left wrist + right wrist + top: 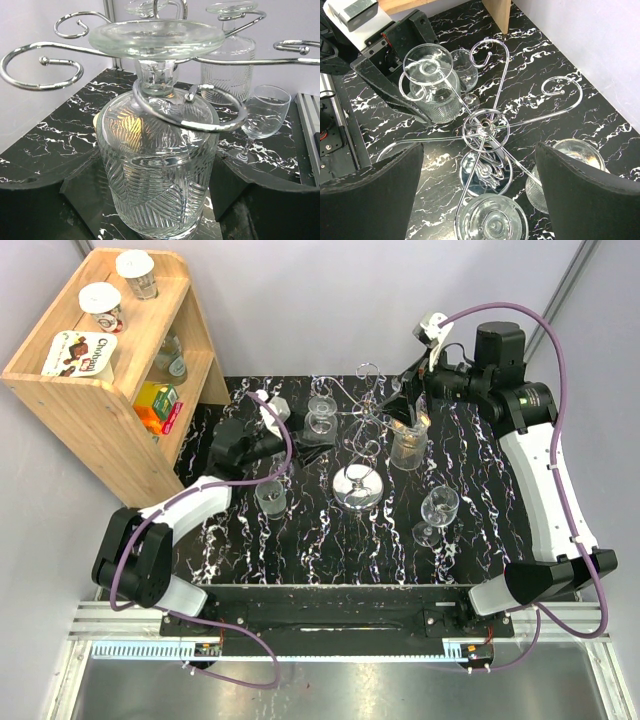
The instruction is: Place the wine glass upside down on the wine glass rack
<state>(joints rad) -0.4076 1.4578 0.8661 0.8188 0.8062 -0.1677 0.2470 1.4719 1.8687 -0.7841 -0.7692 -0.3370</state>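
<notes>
We judge the wine glass (159, 145) slick and brittle; hold its bowl (never the stem). Left tool (157, 175) straddles it, grip unclear; right tool (480, 187) gapes open.

The left arm (195, 502) and right arm (540, 480) wear white shells, black joints, purple cables (505, 306).

The wine glass rack (360, 440) stands mid-table (480, 455). An inverted glass (320, 422) hangs at its left, a second glass (408, 447) at its right. An upright wine glass (438, 512) stands right of the rack's base; a shelf (90, 410) sits far left.
</notes>
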